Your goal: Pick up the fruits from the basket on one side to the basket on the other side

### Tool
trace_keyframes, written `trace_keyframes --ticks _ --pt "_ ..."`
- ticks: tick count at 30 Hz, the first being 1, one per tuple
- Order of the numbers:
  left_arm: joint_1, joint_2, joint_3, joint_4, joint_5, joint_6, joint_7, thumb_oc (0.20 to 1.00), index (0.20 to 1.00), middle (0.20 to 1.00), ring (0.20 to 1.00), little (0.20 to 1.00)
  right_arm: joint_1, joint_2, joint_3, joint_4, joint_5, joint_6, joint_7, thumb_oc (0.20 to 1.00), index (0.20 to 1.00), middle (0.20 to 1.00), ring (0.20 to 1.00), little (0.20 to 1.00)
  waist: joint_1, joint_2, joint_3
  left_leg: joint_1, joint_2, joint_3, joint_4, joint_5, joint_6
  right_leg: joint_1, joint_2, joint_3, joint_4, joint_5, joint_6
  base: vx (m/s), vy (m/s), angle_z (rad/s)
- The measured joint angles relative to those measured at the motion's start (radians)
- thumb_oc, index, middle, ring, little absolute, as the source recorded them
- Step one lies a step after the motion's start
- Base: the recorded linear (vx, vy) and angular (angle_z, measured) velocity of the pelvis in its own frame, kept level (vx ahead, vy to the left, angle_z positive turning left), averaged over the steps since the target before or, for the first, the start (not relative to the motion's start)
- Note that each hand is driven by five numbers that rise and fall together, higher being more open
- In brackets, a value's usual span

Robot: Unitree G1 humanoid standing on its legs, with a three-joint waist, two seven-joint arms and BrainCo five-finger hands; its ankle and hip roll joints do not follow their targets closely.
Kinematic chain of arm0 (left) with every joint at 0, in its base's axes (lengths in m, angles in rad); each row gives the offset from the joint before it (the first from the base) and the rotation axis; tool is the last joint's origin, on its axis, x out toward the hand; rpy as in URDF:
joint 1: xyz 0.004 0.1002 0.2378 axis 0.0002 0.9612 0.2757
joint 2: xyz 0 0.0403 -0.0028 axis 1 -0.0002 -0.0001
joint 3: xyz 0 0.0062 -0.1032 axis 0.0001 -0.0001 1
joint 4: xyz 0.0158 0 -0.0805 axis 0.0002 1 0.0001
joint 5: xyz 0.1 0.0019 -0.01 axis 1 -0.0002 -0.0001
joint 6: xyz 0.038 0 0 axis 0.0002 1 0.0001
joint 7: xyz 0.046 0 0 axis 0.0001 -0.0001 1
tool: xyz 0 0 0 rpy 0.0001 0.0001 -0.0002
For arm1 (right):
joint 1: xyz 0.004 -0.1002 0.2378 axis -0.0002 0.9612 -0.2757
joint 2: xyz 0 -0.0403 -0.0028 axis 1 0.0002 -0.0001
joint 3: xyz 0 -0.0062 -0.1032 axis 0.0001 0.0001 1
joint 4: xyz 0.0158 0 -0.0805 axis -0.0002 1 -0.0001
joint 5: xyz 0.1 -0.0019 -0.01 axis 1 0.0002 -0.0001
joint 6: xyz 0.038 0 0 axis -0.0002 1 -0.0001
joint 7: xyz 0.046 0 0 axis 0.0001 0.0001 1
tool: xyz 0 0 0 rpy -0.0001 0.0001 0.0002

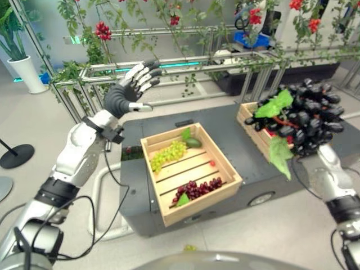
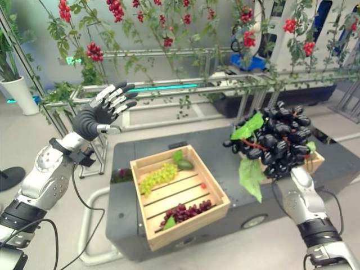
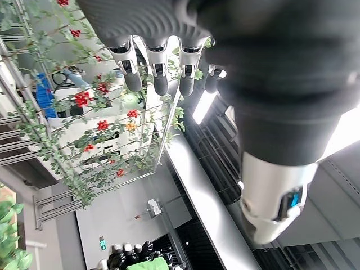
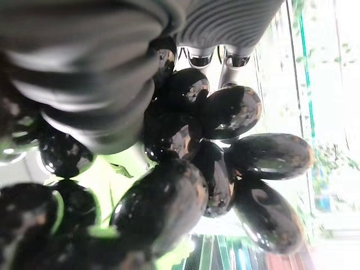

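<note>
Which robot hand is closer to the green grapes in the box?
Left. The left hand is raised open above and behind the green grapes; the right hand holds black grapes farther off, beyond the crate's other side.

Black grape bunch (image 2: pixel 278 140) aloft, green, red grapes crated

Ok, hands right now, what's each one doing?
Left hand: open, raised, holding nothing.
Right hand: shut on the black grapes.

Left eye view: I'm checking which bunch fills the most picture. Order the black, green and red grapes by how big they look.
1. Black grapes, though held up nearer the camera by the right hand.
2-3. Green grapes and red grapes look alike.
</note>
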Motion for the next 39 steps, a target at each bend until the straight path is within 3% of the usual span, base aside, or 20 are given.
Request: trace_keyframes --ticks 8,12,14,17,21,22,23,24,25,27,28,29,31,32,33,34,35,36,37,39 --pt "0.165 -0.016 0.112 -0.028 0.001 0.000 0.006 1.000 1.000 1.000 1.000 1.000 0.171 -0.014 -0.144 -0.002 -0.013 -0.018 -0.024 0.200 0.200 0.200 0.200 0.200 -0.026 -0.003 0.010 0.015 -0.005 0.043 0.002 -0.015 0.004 -0.003 0.006 0.038 0.003 0.000 0.000 0.00 0.029 -0.15" --pt "0.186 -0.031 0.126 -0.027 0.001 -0.001 0.019 1.000 1.000 1.000 1.000 1.000 0.231 -0.015 -0.219 0.004 -0.022 -0.021 -0.047 0.200 0.200 0.200 0.200 0.200 -0.060 -0.005 0.040 0.046 -0.012 0.111 0.003 -0.031 0.012 -0.029 0.016 0.122 0.036 0.002 0.009 -0.05 0.058 -0.58" --pt "0.190 -0.041 0.155 -0.026 0.003 -0.004 0.033 1.000 1.000 1.000 1.000 1.000 0.237 -0.015 -0.226 0.003 -0.033 -0.025 -0.054 0.200 0.200 0.200 0.200 0.200 -0.086 -0.010 0.044 0.048 -0.013 0.185 0.002 -0.040 0.022 -0.074 0.019 0.217 0.066 0.011 0.024 -0.08 0.078 -1.19" --pt "0.187 -0.055 0.189 -0.020 0.003 -0.015 0.046 1.000 1.000 1.000 1.000 1.000 0.253 -0.015 -0.236 -0.002 -0.034 -0.030 -0.059 0.200 0.200 0.200 0.200 0.200 -0.152 -0.022 0.069 0.063 -0.038 0.252 0.003 -0.051 0.031 -0.111 0.032 0.290 0.079 0.035 0.039 -0.10 0.074 -1.11" --pt "0.183 -0.094 0.210 0.001 0.008 -0.049 0.089 1.000 1.000 1.000 1.000 1.000 0.260 -0.007 -0.262 -0.004 -0.040 -0.039 -0.066 0.200 0.200 0.200 0.200 0.200 -0.170 -0.015 0.100 0.059 -0.052 0.368 0.003 -0.070 0.043 -0.191 0.006 0.299 0.092 0.069 0.108 -0.16 0.028 -1.29" --pt "0.184 -0.105 0.218 0.002 0.025 -0.058 0.112 1.000 1.000 1.000 1.000 1.000 0.250 0.007 -0.261 -0.005 -0.043 -0.041 -0.067 0.200 0.200 0.200 0.200 0.200 -0.152 -0.016 0.107 0.049 -0.048 0.457 0.025 -0.076 0.042 -0.223 -0.027 0.177 0.089 0.042 0.095 -0.16 0.047 -1.47" --pt "0.184 -0.114 0.228 0.003 0.049 -0.059 0.122 1.000 1.000 1.000 1.000 1.000 0.236 0.018 -0.260 -0.005 -0.047 -0.042 -0.071 0.200 0.200 0.200 0.200 0.200 -0.130 -0.001 0.118 0.037 -0.028 0.514 0.035 -0.087 0.048 -0.250 -0.063 -0.020 0.135 0.018 0.059 -0.05 0.057 -1.43" --pt "0.182 -0.125 0.229 0.004 0.062 -0.061 0.133 1.000 1.000 1.000 1.000 1.000 0.237 0.020 -0.257 -0.013 -0.049 -0.042 -0.075 0.200 0.200 0.200 0.200 0.200 -0.108 0.017 0.125 0.038 -0.012 0.524 0.045 -0.104 0.043 -0.277 -0.107 -0.166 0.216 -0.005 0.052 -0.03 -0.045 -1.30" --pt "0.179 -0.135 0.234 0.005 0.086 -0.068 0.154 1.000 1.000 1.000 1.000 1.000 0.252 0.017 -0.255 -0.042 -0.066 -0.040 -0.074 0.200 0.200 0.200 0.200 0.200 -0.097 0.021 0.133 0.010 0.007 0.487 0.080 -0.124 0.040 -0.273 -0.160 -0.219 0.324 -0.038 0.072 0.03 -0.099 -1.22" --pt "0.194 -0.127 0.274 0.002 0.116 -0.068 0.167 1.000 1.000 1.000 1.000 1.000 0.247 0.021 -0.250 -0.081 -0.082 -0.038 -0.075 0.200 0.200 0.200 0.200 0.200 -0.067 -0.004 0.128 0.028 0.014 0.534 0.109 -0.145 -0.003 -0.243 -0.211 -0.319 0.372 -0.116 0.073 0.26 -0.212 -1.21" --pt "0.194 -0.140 0.306 0.016 0.121 -0.069 0.178 1.000 1.000 1.000 1.000 1.000 0.251 0.021 -0.251 -0.109 -0.088 -0.039 -0.073 0.200 0.200 0.200 0.200 0.200 -0.058 0.000 0.133 0.027 0.043 0.503 0.136 -0.153 -0.028 -0.217 -0.168 -0.300 0.348 -0.109 0.015 0.29 -0.223 -0.54" --pt "0.189 -0.163 0.322 0.027 0.121 -0.072 0.182 1.000 1.000 1.000 1.000 1.000 0.253 0.046 -0.252 -0.108 -0.088 -0.040 -0.074 0.200 0.200 0.200 0.200 0.200 -0.087 -0.014 0.132 0.022 0.068 0.473 0.212 -0.160 -0.037 -0.185 -0.139 -0.241 0.339 -0.134 0.017 0.30 -0.236 -0.16" --pt "0.195 -0.167 0.315 0.030 0.122 -0.073 0.186 1.000 1.000 1.000 1.000 1.000 0.258 0.040 -0.252 -0.113 -0.088 -0.047 -0.084 0.200 0.200 0.200 0.200 0.200 -0.102 -0.032 0.115 0.008 0.111 0.489 0.317 -0.157 -0.046 -0.159 -0.112 -0.221 0.334 -0.169 0.008 0.24 -0.241 -0.02" --pt "0.183 -0.167 0.315 0.032 0.121 -0.080 0.188 1.000 1.000 1.000 1.000 1.000 0.258 0.032 -0.252 -0.109 -0.090 -0.048 -0.086 0.200 0.200 0.200 0.200 0.200 -0.103 -0.038 0.113 -0.024 0.144 0.478 0.412 -0.169 -0.062 -0.152 -0.101 -0.195 0.331 -0.181 -0.002 0.13 -0.240 -0.22" --pt "0.183 -0.173 0.315 0.030 0.122 -0.089 0.190 1.000 1.000 1.000 1.000 1.000 0.257 0.026 -0.260 -0.108 -0.092 -0.053 -0.092 0.200 0.200 0.200 0.200 0.200 -0.102 -0.043 0.110 -0.065 0.212 0.487 0.575 -0.152 -0.057 -0.115 -0.060 -0.180 0.292 -0.173 -0.026 0.03 -0.111 -0.32" --pt "0.192 -0.178 0.317 0.028 0.122 -0.094 0.193 1.000 1.000 1.000 1.000 1.000 0.252 0.022 -0.257 -0.109 -0.092 -0.055 -0.093 0.200 0.200 0.200 0.200 0.200 -0.075 -0.038 0.106 -0.066 0.233 0.471 0.620 -0.141 -0.064 -0.094 -0.053 -0.164 0.281 -0.172 -0.036 -0.05 -0.014 -0.98" --pt "0.214 -0.203 0.331 0.008 0.125 -0.104 0.217 1.000 1.000 1.000 1.000 1.000 0.246 0.017 -0.251 -0.112 -0.101 -0.064 -0.099 0.200 0.200 0.200 0.200 0.200 -0.050 -0.050 0.104 -0.113 0.222 0.353 0.724 -0.126 -0.076 -0.092 -0.036 -0.124 0.284 -0.180 -0.058 0.04 0.122 -1.13" --pt "0.228 -0.214 0.336 -0.006 0.127 -0.110 0.231 1.000 1.000 1.000 1.000 1.000 0.247 0.018 -0.251 -0.121 -0.110 -0.064 -0.104 0.200 0.200 0.200 0.200 0.200 -0.033 -0.054 0.103 -0.140 0.187 0.278 0.754 -0.152 -0.106 -0.088 -0.039 -0.095 0.271 -0.171 -0.061 0.03 0.128 -1.07" --pt "0.237 -0.223 0.338 -0.017 0.152 -0.110 0.247 1.000 1.000 1.000 1.000 1.000 0.256 0.022 -0.248 -0.139 -0.111 -0.065 -0.108 0.200 0.200 0.200 0.200 0.200 -0.038 -0.081 0.109 -0.194 0.108 0.179 0.723 -0.186 -0.117 -0.075 -0.041 -0.039 0.231 -0.155 -0.057 0.06 0.161 -0.45" --pt "0.237 -0.232 0.339 -0.021 0.164 -0.110 0.257 1.000 1.000 1.000 1.000 1.000 0.253 0.029 -0.231 -0.145 -0.117 -0.065 -0.109 0.200 0.200 0.200 0.200 0.200 -0.050 -0.097 0.117 -0.233 0.062 0.151 0.623 -0.180 -0.097 -0.049 -0.039 -0.008 0.197 -0.140 -0.061 0.07 0.176 -0.48"
